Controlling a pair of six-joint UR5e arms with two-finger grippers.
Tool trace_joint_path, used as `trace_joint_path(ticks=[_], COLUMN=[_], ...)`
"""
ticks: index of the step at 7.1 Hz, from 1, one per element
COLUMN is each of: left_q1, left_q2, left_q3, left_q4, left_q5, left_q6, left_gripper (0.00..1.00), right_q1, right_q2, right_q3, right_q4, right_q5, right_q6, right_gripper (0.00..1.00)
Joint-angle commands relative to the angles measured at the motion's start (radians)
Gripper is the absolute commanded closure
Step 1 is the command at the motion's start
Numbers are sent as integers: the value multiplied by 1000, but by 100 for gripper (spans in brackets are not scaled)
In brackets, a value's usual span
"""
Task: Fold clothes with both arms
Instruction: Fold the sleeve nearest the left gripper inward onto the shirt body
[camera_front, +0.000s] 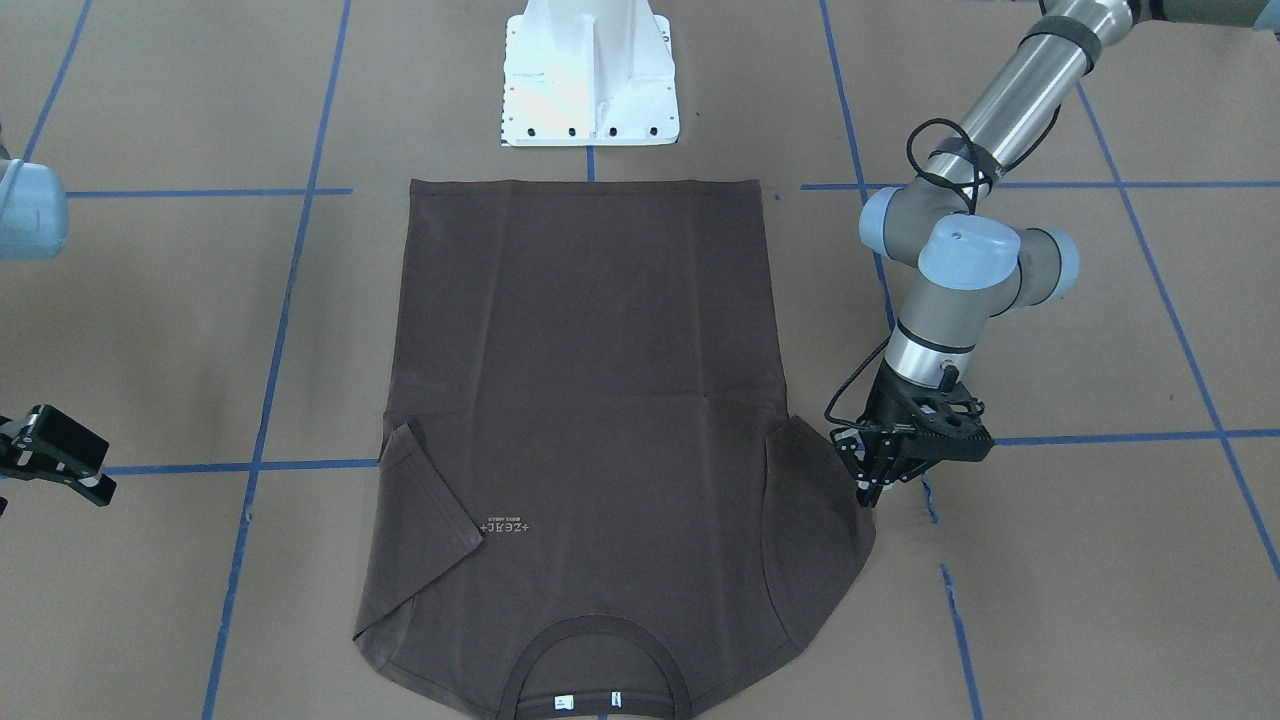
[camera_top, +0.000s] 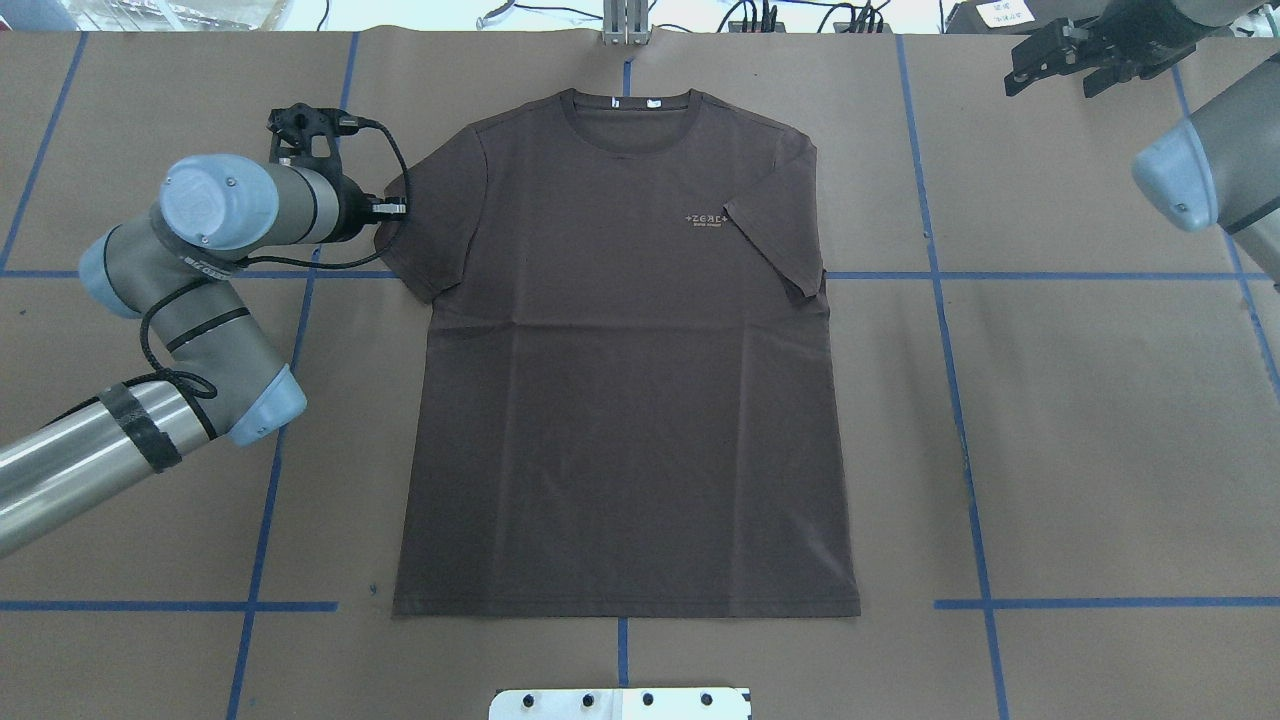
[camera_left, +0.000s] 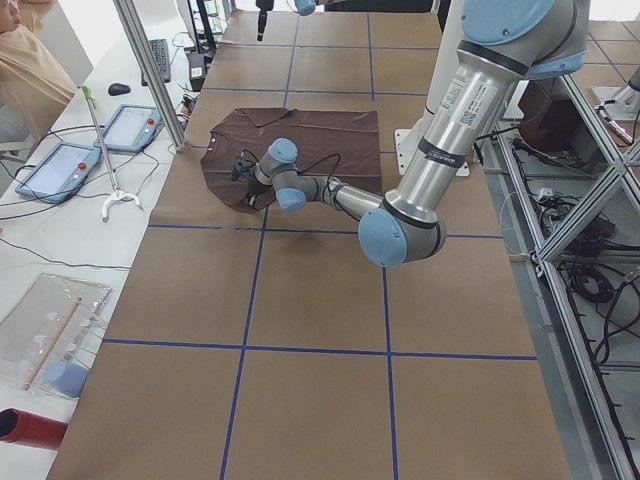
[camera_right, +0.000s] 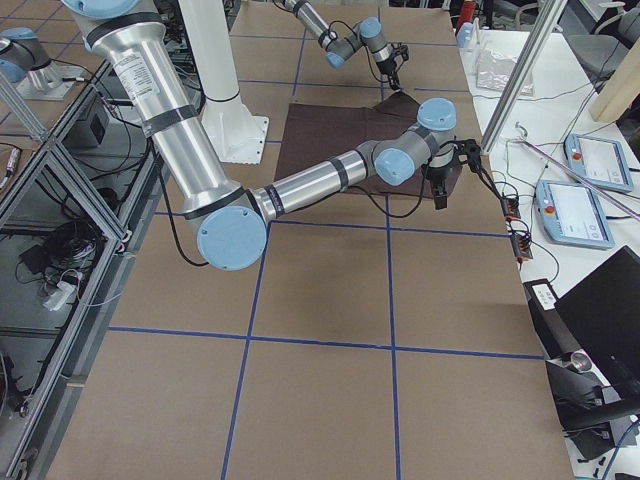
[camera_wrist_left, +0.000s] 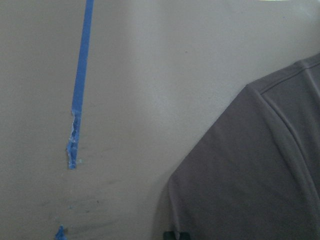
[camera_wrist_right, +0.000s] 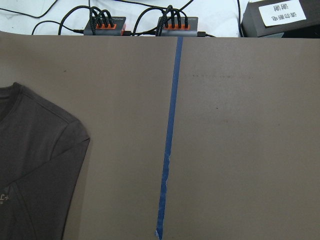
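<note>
The dark brown T-shirt (camera_front: 600, 350) lies flat, front up, on the brown paper table, collar (camera_top: 625, 100) away from the robot. The sleeve on my right side is folded in over the chest (camera_top: 785, 235). The sleeve on my left side is spread flat (camera_top: 425, 240). My left gripper (camera_front: 866, 492) is down at this sleeve's outer edge (camera_top: 392, 208). Its fingers look closed on the hem, and a dark tip sits on the sleeve edge in the left wrist view (camera_wrist_left: 175, 235). My right gripper (camera_top: 1055, 75) hangs open and empty beyond the shirt's far right corner, and also shows at the front view's left edge (camera_front: 55, 455).
The white pedestal base (camera_front: 590, 80) stands just behind the shirt's bottom hem. Blue tape lines (camera_top: 950, 330) cross the paper. Cable hubs (camera_wrist_right: 140, 25) sit past the far table edge. Tablets (camera_left: 60, 170) lie on the side bench beyond the collar end.
</note>
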Motion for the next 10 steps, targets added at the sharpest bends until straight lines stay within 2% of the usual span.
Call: trace_joint_path(ticks=[1,2,4,9,10], left_q1=[56,68,81,81,79], left_q2=[-98,-135,-226,-290,-292], left_q3=[-15,-6,89,146,143], left_q4=[162,196,209,215,212], left_q5=[6,8,11,12,12], left_q6=[-111,-137,-174,-176,-165], left_gripper=[100,100,100,100,95], right_q1=[-1,-4,-4,-4,-4], right_q2=[2,2,3,2,2], right_q3=[-2,-3,0,3,4], right_q4=[1,-1,-1,1,1], right_q5=[0,0,0,0,0], right_q6=[0,2,6,9,9], right_gripper=[0,0,0,0,0])
